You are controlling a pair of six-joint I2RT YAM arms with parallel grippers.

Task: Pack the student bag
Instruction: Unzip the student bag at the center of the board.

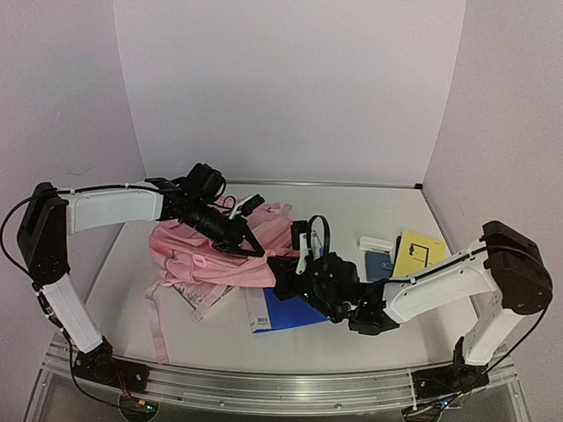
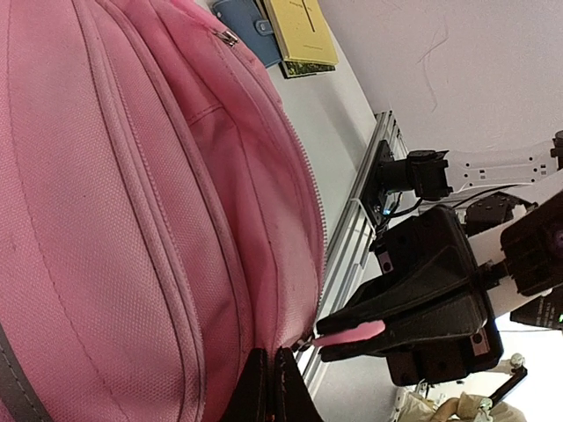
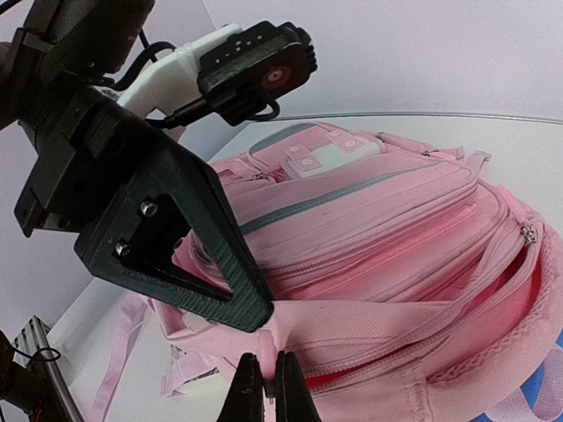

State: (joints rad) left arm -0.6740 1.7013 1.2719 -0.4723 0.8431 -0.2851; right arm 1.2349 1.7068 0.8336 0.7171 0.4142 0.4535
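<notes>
— Fingertips of the left gripper (image 2: 270, 360), pressed together on the student bag's (image 1: 207, 251) pink rim?

— Seems so. It lies mid-table, gaping open. The right gripper (image 3: 264, 362) pinches a pink tab on it. A blue book (image 1: 281, 315) sits just beside it, a yellow booklet (image 1: 418, 253) farther right.

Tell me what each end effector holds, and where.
Both grip the student bag: left end effector and right end effector each pinch pink fabric by its zip opening.
</notes>
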